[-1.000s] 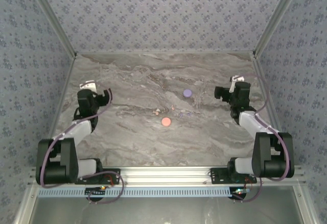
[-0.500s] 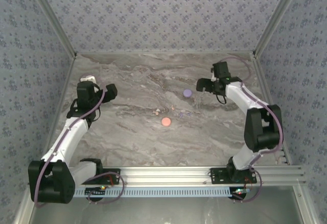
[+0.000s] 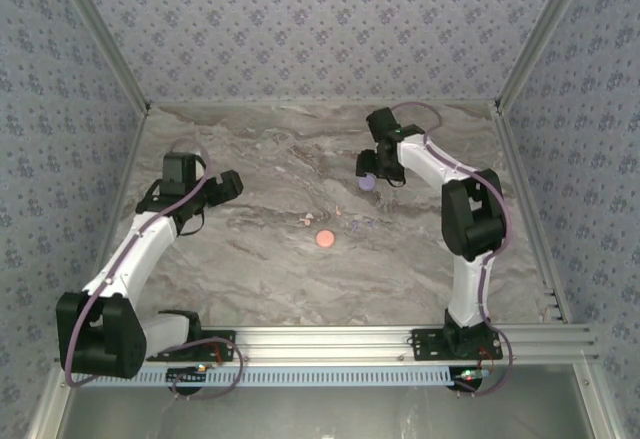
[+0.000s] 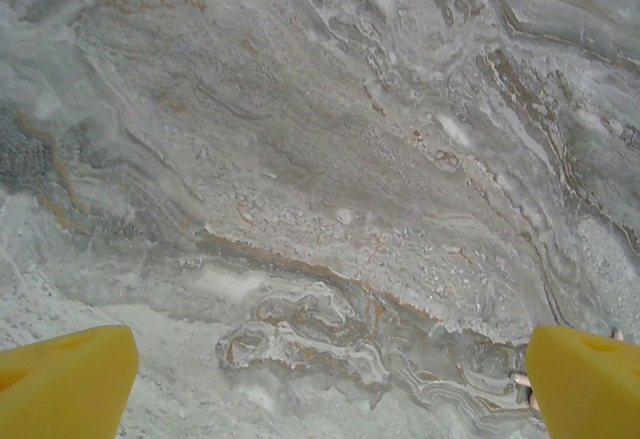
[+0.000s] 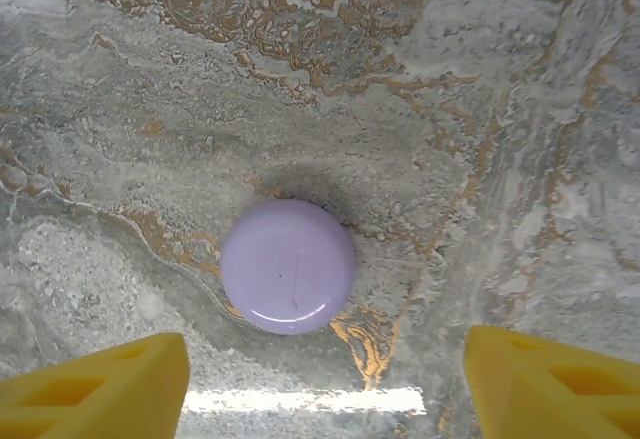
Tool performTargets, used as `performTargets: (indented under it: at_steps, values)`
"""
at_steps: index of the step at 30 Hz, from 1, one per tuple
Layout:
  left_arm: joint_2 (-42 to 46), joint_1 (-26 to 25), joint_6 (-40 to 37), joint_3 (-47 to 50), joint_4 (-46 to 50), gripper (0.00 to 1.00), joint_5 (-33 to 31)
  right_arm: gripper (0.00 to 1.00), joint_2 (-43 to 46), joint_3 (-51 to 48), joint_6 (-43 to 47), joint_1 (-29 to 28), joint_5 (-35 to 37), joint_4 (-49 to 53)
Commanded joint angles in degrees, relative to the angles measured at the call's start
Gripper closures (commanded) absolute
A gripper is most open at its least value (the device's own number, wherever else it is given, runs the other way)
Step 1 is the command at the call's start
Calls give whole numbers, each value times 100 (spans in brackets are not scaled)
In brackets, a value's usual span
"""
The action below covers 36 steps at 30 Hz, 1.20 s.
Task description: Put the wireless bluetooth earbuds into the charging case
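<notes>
A closed, round lilac charging case (image 5: 288,266) lies on the marble just ahead of my right gripper (image 5: 325,389). The gripper is open, its yellow fingertips wide apart with nothing between them. From above, the right gripper (image 3: 376,172) hovers at the lilac case (image 3: 366,184). A coral-pink round case (image 3: 324,239) lies mid-table. Tiny whitish-pink earbuds (image 3: 305,220) and lilac earbuds (image 3: 362,224) are scattered between the two cases. My left gripper (image 3: 230,185) is open over bare marble, left of the earbuds. Its yellow fingers (image 4: 65,384) frame nothing.
The marble tabletop (image 3: 250,259) is enclosed by patterned walls (image 3: 320,29) at the back and both sides. An aluminium rail (image 3: 320,339) carrying the arm bases runs along the near edge. Open marble lies between the left gripper and the cases.
My right arm has swung left from the right wall to the lilac case, and its jaws have narrowed a little. My left arm has stretched forward and rightward, its gripper still open.
</notes>
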State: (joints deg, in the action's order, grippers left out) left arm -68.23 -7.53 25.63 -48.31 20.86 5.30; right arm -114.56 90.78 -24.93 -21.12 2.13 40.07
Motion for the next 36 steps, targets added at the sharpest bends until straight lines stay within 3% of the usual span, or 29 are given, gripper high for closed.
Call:
performTargets:
  at_steps: [1, 28, 36]
  values:
    - [-39, -38, 74, -261, 195, 1, 163, 28, -327, 434, -146, -91, 3, 530]
    - [-83, -38, 74, -354, 451, 1, 258, 36, -1767, 1856, -416, -216, 142, 1301]
    - [-111, -38, 74, -358, 504, 1, 243, 52, -1969, 2022, -260, -199, 37, 1301]
